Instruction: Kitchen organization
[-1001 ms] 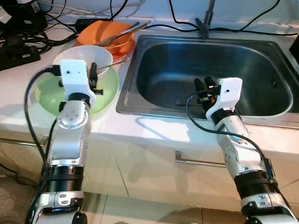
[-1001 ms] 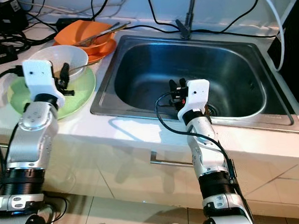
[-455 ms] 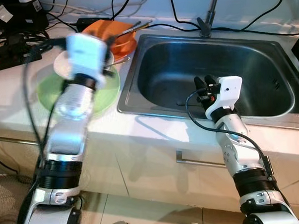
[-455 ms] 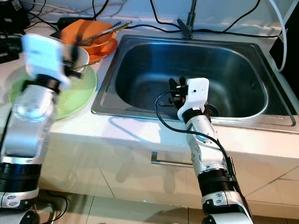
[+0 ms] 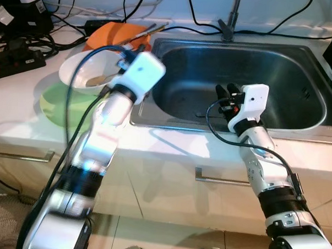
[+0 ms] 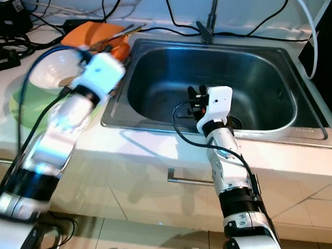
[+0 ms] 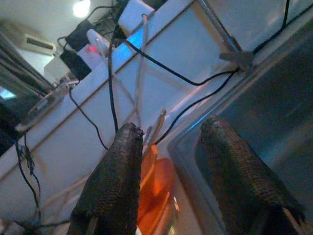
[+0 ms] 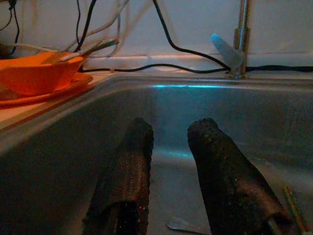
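Observation:
A white bowl [image 5: 86,73] with a spoon [image 5: 98,80] in it sits on a green plate [image 5: 57,104] on the counter, left of the steel sink [image 5: 273,64]. Behind them an orange bowl [image 5: 109,34] rests on an orange plate, with chopsticks [image 5: 148,30] lying across it. My left gripper [image 7: 172,126] is open and empty. It hovers at the sink's left rim and points at the orange bowl [image 7: 156,191] and the wall. My right gripper [image 8: 171,125] hangs open and empty inside the sink, above a small spoon [image 8: 183,226] on the bottom.
A tap [image 5: 232,11] stands behind the sink, with black cables draped along the wall. Power strips and plugs [image 5: 14,54] crowd the back left of the counter. A drawer handle [image 5: 218,180] runs below the counter edge.
My left arm has swung to the right, from above the white bowl to the sink's left rim. The right arm has stayed where it was.

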Robot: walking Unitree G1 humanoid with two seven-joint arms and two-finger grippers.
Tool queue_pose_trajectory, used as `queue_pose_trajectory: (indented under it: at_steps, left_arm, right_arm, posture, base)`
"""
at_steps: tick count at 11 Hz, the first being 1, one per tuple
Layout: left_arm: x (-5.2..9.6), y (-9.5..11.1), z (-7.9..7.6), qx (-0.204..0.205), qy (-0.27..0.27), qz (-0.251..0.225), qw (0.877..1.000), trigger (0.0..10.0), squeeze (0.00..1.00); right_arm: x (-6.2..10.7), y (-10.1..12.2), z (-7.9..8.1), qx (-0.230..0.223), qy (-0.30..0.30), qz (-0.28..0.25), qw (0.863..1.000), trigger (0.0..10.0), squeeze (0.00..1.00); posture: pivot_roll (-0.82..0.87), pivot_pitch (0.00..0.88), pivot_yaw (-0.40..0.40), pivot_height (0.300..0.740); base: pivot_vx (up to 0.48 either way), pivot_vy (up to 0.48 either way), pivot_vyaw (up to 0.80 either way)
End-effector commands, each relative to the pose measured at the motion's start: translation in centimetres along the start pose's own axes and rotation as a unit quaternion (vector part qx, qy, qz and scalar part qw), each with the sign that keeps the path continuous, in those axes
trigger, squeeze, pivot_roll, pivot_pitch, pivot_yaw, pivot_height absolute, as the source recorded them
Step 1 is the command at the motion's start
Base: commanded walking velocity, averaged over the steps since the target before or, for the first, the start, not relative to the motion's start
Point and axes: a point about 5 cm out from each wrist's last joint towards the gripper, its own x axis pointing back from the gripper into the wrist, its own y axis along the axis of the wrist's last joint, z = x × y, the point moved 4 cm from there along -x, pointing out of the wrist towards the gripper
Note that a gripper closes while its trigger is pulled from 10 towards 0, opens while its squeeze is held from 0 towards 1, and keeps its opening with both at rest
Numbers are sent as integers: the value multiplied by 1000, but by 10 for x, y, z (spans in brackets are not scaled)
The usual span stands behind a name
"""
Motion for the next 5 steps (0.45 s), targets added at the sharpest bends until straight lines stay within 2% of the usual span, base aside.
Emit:
queue_pose_trajectory:
  at_steps: [1, 3, 5]
  left_arm:
    - [-5, 0, -2, -33, -7, 4, 999, 10000, 0]
    - [-11, -2, -1, -72, -12, 15, 997, 10000, 0]
    - [-11, -12, -1, -92, -15, 40, 995, 10000, 0]
  right_arm:
    - [1, -7, 0, -4, -3, 13, 1000, 10000, 0]
    - [0, -7, -2, -4, -7, 12, 1000, 10000, 0]
    - [1, -8, -1, -5, -7, 13, 1000, 10000, 0]
  posture:
    - [49, 60, 5, 740]
    - [45, 56, 10, 740]
    - [49, 55, 7, 740]
  base:
    - [0, 0, 0]
    - [0, 0, 0]
    - [0, 0, 0]
